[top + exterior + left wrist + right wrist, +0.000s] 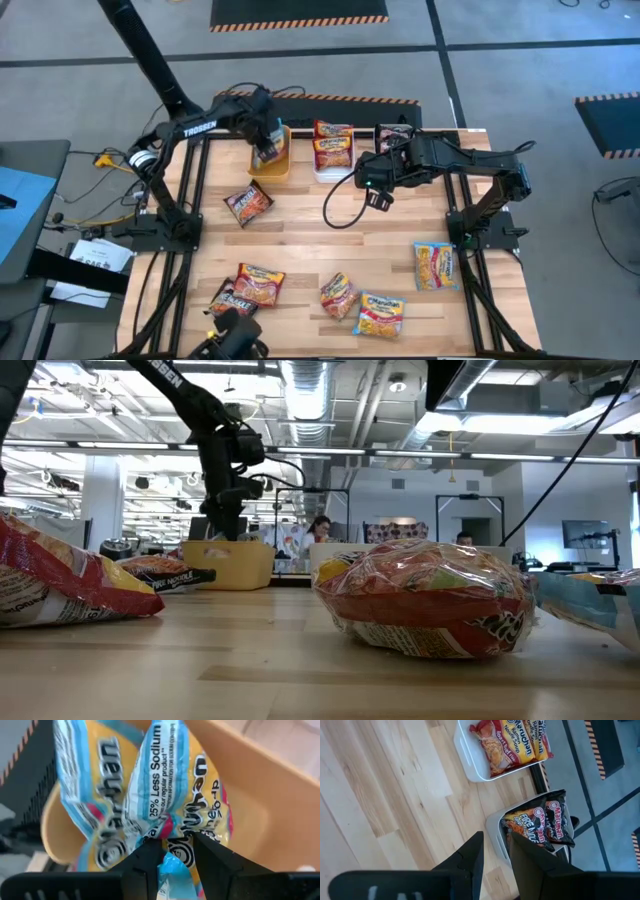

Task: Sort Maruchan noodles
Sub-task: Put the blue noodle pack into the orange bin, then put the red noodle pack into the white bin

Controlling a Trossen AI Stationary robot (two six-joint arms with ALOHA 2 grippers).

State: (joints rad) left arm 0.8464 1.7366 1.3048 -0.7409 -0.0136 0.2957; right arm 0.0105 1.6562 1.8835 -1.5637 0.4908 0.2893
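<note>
High view: left pincer (267, 150) sits at upper centre-left of the frame, over the orange bin (284, 168), pinching a yellow-and-blue packet (266, 155). Right pincer (378, 197) hangs just right of centre, beside the white bin (322, 174), which holds red-orange packets (333, 145); a grey bin (384, 132) with dark packets sits to its right. Loose packets lie on the worktop (330, 250): one at left-centre (248, 203), one at right (436, 265), four along the bottom edge.

Low view: left arm drops into the orange bin at upper left of the frame. A loose packet (425, 598) fills the centre foreground, its wrapper puffed and creased.

Left wrist view: fingers (150, 862) are pressed on a gathered fold of the yellow-and-blue wrapper (165, 785); the packet hangs crumpled inside the bin.

Right wrist view: fingers (470, 857) stand slightly apart with nothing between them, above the bare worktop near the grey bin (495, 827).

Judgement: packets look light, with glossy, slippery film over a brittle noodle block. An edge seam or pinched fold is the best hold; squeezing the middle risks cracking the contents
</note>
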